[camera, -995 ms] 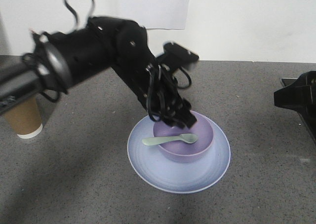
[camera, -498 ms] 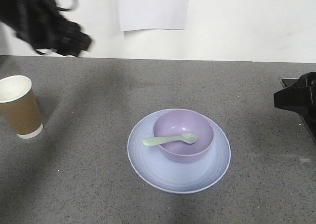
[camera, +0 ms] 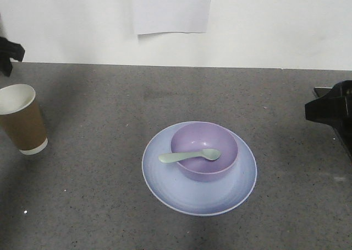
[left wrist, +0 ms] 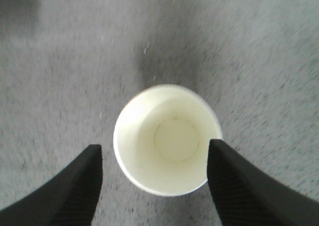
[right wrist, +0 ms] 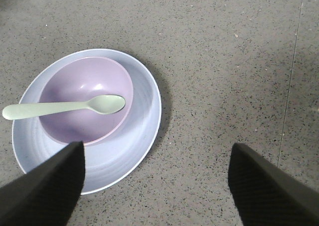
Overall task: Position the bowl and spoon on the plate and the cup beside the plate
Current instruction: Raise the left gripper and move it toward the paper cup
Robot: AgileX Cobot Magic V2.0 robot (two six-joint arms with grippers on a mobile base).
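At the far left of the front view the cup (camera: 22, 119) is seen upright on the tabletop (camera: 99, 206), well apart from the plate (camera: 165, 178), and only a dark corner of the left arm is left at the frame's edge above it, where a second ago that arm was stretched over the bowl and half a second ago had been lifted up and leftward. In the left wrist view the left hand (left wrist: 155, 186) is now found directly over the cup, its two fingers (left wrist: 75, 191) spread wide to either side of the white rim and no contact with the paper visible; the cup's cream inside is seen empty. In the middle the bowl (camera: 204, 151) is set on the plate, slightly toward the plate's far right part, and the spoon (camera: 190, 156) is laid across the bowl, its handle jutting over the left rim and its head resting inside; none of these has been shifted since the arm was withdrawn. The bowl-and-spoon part is therefore judged finished, and the cup is taken to be the remaining item, to be brought beside the plate. At the right the right hand (right wrist: 155, 186) is held spread and empty above the tabletop near the plate's edge.
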